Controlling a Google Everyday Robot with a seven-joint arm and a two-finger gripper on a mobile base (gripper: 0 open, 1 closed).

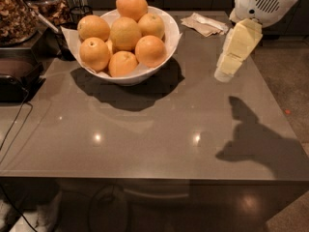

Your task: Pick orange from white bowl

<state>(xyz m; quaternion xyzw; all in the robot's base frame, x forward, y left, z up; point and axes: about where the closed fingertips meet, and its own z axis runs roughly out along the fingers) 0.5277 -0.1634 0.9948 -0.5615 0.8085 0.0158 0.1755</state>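
Gripper (223, 73) hovers empty over table (145, 139), right of white bowl (170, 33).

I count seven oranges (125, 33) piled in one white bowl (130, 77), the only bowl on my one bench (145, 144). One gripper (223, 73) hangs to the right of the bowl, above the bench top. One crumpled paper napkin (205, 23) lies behind the bowl, off to its right. One dark appliance (14, 79) sits left of the bowl.
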